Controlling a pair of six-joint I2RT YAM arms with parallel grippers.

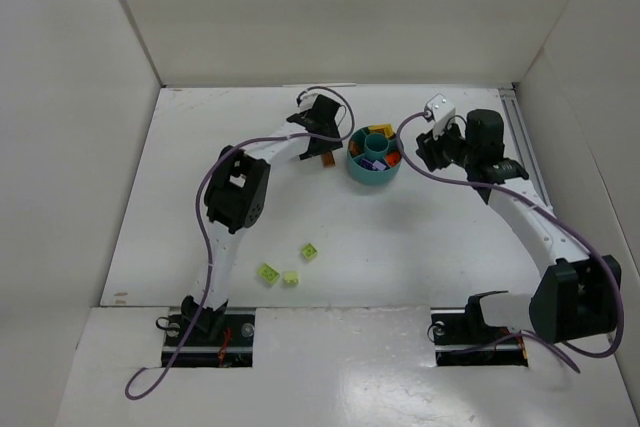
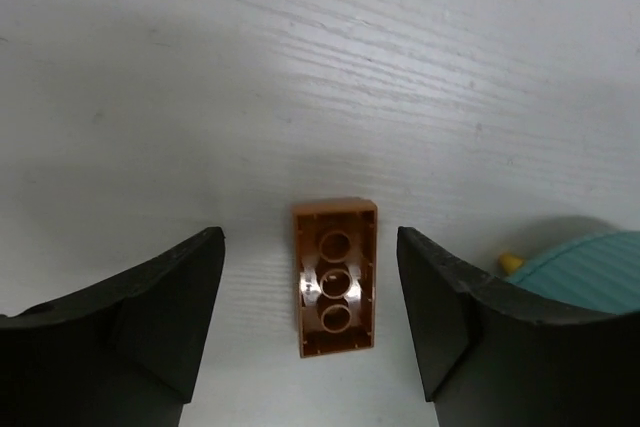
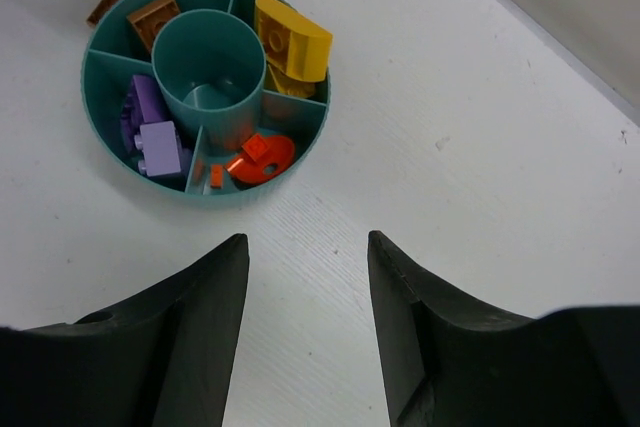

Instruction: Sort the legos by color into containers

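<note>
Top camera sits high behind my bases, looking steeply down on the whole table [image 1: 400,247]. Left wrist camera looks straight down from very close at a brown brick [image 2: 335,277], the teal dish [image 2: 590,267] showing at its right edge. Right wrist camera stands farther back, tilted toward that dish, which all three views share.

A brown brick [image 2: 336,277] lies on the white table [image 2: 300,67] with its hollow underside up, three round tubes showing in a row. It sits between the two black fingers [image 2: 170,327] of the left gripper [image 2: 310,312], long side roughly parallel to them, with a clear gap of bare table on each side, so neither finger touches it. At the lower right edge, behind one finger, the ribbed teal wall of the dish [image 2: 585,272] shows, with a small yellow bit [image 2: 511,263] at its near edge
</note>
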